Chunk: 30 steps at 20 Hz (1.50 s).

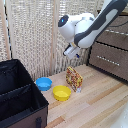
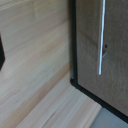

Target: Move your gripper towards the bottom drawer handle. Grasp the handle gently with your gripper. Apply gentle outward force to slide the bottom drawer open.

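My gripper (image 1: 70, 51) hangs from the white arm above the wooden surface, just to the exterior view's left of the dark brown cabinet. The bottom drawer (image 1: 111, 61) is shut, and its thin silver handle (image 1: 107, 58) lies across its front. An upper drawer (image 1: 118, 36) sits above it. In the wrist view a dark brown drawer front (image 2: 90, 75) borders the wooden surface and carries a silver bar handle (image 2: 101, 37). One dark finger (image 2: 1, 52) shows at the picture's edge, far from the handle. Nothing is in the gripper, and its jaws stand wide open.
A black fabric box (image 1: 17, 95) fills the exterior view's lower left. A blue bowl (image 1: 44, 83), a yellow bowl (image 1: 62, 92) and a colourful packet (image 1: 75, 78) stand on the wooden surface below the gripper. A woven screen (image 1: 35, 35) stands behind.
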### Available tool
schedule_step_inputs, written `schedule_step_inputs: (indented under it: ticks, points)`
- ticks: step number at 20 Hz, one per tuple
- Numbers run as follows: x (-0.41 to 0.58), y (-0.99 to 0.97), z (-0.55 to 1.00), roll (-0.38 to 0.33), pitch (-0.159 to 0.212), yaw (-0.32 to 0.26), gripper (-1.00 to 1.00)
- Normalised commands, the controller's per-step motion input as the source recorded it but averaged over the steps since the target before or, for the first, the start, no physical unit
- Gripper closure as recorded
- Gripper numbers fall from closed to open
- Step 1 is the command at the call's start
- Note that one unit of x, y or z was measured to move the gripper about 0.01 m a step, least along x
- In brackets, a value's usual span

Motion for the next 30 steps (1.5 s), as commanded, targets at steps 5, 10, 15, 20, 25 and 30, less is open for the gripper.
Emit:
schedule_step_inputs:
  ticks: [5,10,15,20,25,30]
  points:
    - [0.0,-0.27,-0.17,-0.37,0.014,0.128,-1.0]
    - [-0.003,-0.3,-0.12,-0.336,0.058,0.132,-1.0]
    - [-0.046,-0.41,0.0,-0.231,0.088,0.136,-1.0]
    - [-0.006,-0.36,-0.05,-0.234,0.128,0.137,-1.0]
    - [0.0,-0.52,-0.07,-0.225,0.043,0.124,-1.0]
    - [0.0,-0.59,0.0,-0.129,0.012,0.087,-1.0]
